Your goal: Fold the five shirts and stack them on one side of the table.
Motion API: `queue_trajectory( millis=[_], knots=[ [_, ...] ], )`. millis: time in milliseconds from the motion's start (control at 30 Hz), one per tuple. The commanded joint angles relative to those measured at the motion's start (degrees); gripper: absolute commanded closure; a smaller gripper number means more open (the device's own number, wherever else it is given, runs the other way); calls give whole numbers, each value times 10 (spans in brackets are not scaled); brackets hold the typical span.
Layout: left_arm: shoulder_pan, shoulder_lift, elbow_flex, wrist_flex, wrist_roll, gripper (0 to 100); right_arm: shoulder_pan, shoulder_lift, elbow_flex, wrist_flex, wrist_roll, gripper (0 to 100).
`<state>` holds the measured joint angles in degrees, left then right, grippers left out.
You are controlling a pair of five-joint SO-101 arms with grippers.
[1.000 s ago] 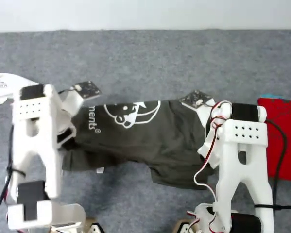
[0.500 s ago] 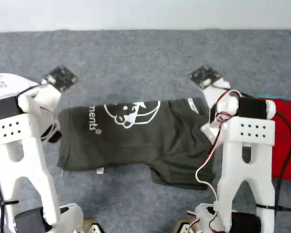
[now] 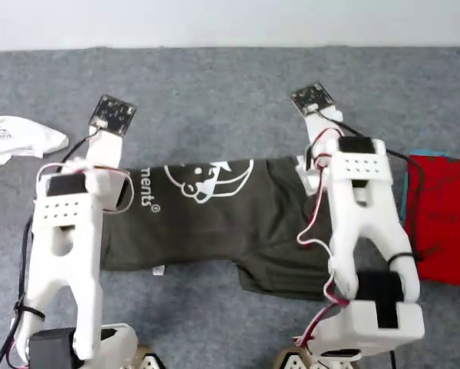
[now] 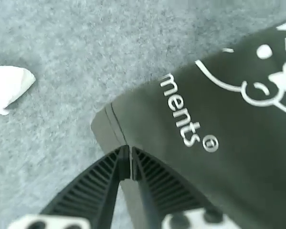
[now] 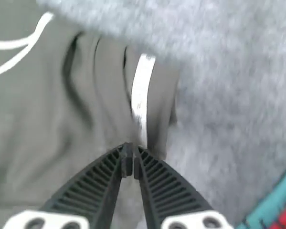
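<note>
The dark shirt [image 3: 214,223] is lying flat on the middle of the table [image 3: 230,84], print side up. A white shirt [image 3: 14,138] is lying crumpled off its left end, and a red shirt [image 3: 441,223] is waiting off its right end.

I am thinking the danger here is a poor grip. The left gripper [image 4: 130,164] is holding its fingers pressed together right at the dark shirt's left hem. If no cloth is sitting between the tips, that end will be staying down when the arm is lifting, and the fold will be going crooked. The right gripper [image 5: 132,162] is also pressed together, over the wrinkled right end beside the white label [image 5: 142,90]. There it may be taking only the top layer. I cannot tell if either one is really pinching cloth.

The dark shirt is stretching between both grippers, its left corner just under the left tips and its label end just under the right tips.
</note>
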<state>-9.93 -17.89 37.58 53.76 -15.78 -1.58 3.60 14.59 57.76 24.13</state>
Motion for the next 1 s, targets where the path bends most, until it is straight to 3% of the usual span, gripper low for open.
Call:
queue_trajectory(
  millis=[0, 500, 867, 967],
  knots=[
    [3, 24, 1, -50, 12, 985, -9, 15, -36, -64, -5, 988],
    [4, 269, -229, 48, 31, 985, -61, 75, -80, -80, -3, 988],
    [-4, 355, -239, 45, 1, 985, 18, 254, -206, -78, -2, 988],
    [-25, 349, -247, 47, 2, 985, 37, 284, -265, -35, -2, 988]
  ],
)
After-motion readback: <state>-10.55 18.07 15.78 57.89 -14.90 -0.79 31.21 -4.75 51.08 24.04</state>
